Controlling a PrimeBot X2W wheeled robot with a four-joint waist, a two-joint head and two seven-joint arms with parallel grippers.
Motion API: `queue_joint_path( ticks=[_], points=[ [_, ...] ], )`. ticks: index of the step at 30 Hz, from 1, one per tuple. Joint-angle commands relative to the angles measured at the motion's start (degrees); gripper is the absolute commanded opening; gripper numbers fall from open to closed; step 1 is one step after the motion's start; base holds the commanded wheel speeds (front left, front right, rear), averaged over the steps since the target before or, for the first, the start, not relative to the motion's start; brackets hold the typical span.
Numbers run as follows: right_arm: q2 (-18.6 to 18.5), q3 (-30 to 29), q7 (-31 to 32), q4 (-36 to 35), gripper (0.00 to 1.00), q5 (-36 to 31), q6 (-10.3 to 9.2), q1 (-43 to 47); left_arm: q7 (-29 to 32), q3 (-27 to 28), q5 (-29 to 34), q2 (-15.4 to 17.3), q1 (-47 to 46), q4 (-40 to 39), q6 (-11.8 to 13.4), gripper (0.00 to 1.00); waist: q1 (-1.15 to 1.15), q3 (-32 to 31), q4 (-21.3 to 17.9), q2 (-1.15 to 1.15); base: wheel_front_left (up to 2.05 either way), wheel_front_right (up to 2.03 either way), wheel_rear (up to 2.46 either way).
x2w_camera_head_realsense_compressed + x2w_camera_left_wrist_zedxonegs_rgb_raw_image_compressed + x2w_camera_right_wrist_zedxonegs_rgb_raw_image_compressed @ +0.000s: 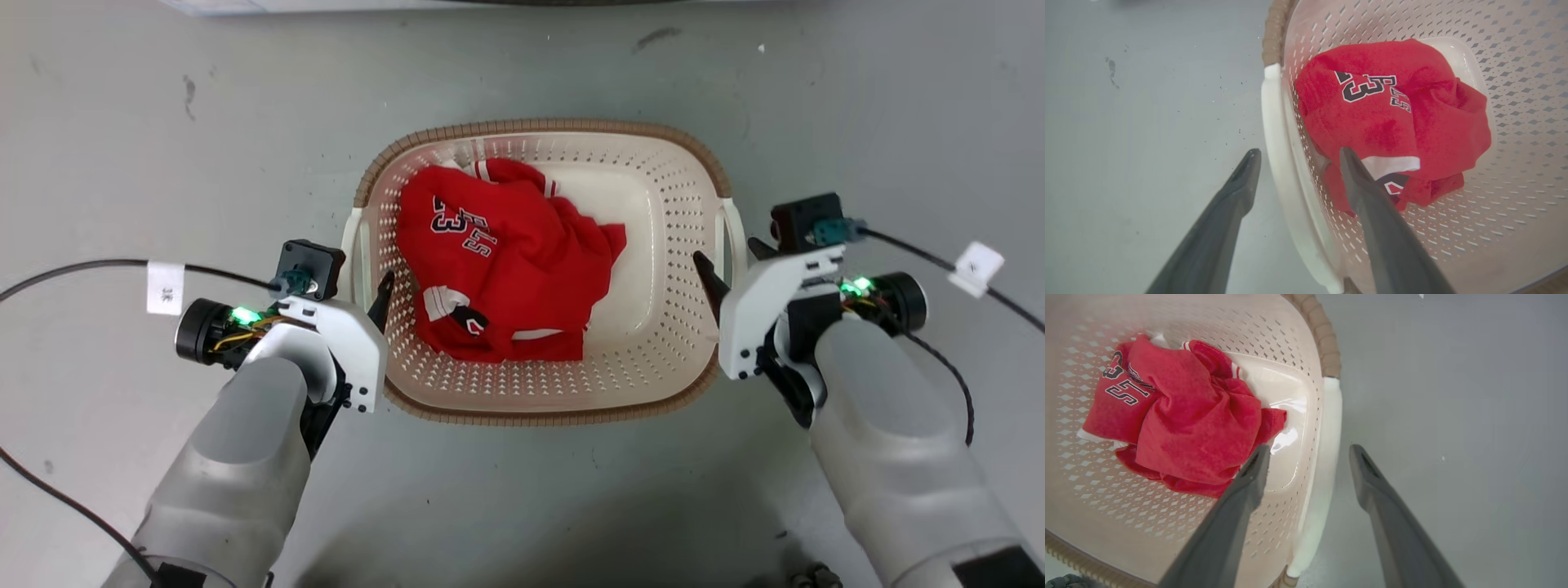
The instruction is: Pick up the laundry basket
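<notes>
The step in hand is the grasp, with both tools set over the handles and not yet closed. The basket (pixel 539 129) sits on the floor (pixel 163 163) between the two tools, with a red jersey (pixel 498 261) crumpled inside it.

The left tool (pixel 1299 152) is spread wide and straddles the white left handle (pixel 1272 134). Its outer finger (pixel 1216 228) hangs over bare floor, and its inner finger (pixel 1380 216) reaches inside the perforated wall, just short of the jersey. The right tool (pixel 1308 448) mirrors it, also spread, with the right handle (pixel 1327 449) in the gap between one finger inside the basket and one outside. I cannot tell whether any finger touches plastic yet.

The next move likely calls for both tools to press together on the handles at the same time, then rise evenly so the basket stays level. The left inner finger should probably stay clear of the cloth, or it may pinch jersey along with handle.

In the head view both pale forearms (pixel 237 457) come up from the lower corners and angle inward, so the wrists flank the basket's short sides. The fingers point in and down toward the handles, and a cable trails outward from each wrist.
</notes>
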Motion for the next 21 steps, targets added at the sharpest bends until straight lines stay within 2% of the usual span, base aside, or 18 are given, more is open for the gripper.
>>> queue_joint_path(
  ticks=[1,11,15,21],
  points=[
    [-0.04,0.19,0.08,0.33,1.00,0.37,-0.04,-1.34,0.26,-0.50,-0.48,0.21,-0.71,0.13,0.07,1.00,-0.01,0.70,0.03,0.00,0.00,0.00,0.00],
    [-0.03,3.99,3.63,9.81,1.00,3.78,-0.04,-9.81,9.63,-16.53,-14.63,4.53,-5.21,-3.12,0.07,1.00,-0.01,4.36,0.45,0.00,0.00,0.00,0.00],
    [-0.04,5.34,3.72,12.03,1.00,4.50,-0.04,-11.73,11.03,-21.41,-19.21,6.56,-6.50,-4.41,0.07,1.00,-0.01,5.22,0.65,0.00,0.00,0.00,0.00],
    [-0.04,6.07,3.08,15.02,1.00,5.63,-0.04,-13.29,10.56,-26.45,-24.26,7.60,-8.47,-4.41,0.07,1.00,-0.01,6.00,1.45,0.00,0.00,0.00,0.00]
  ],
)
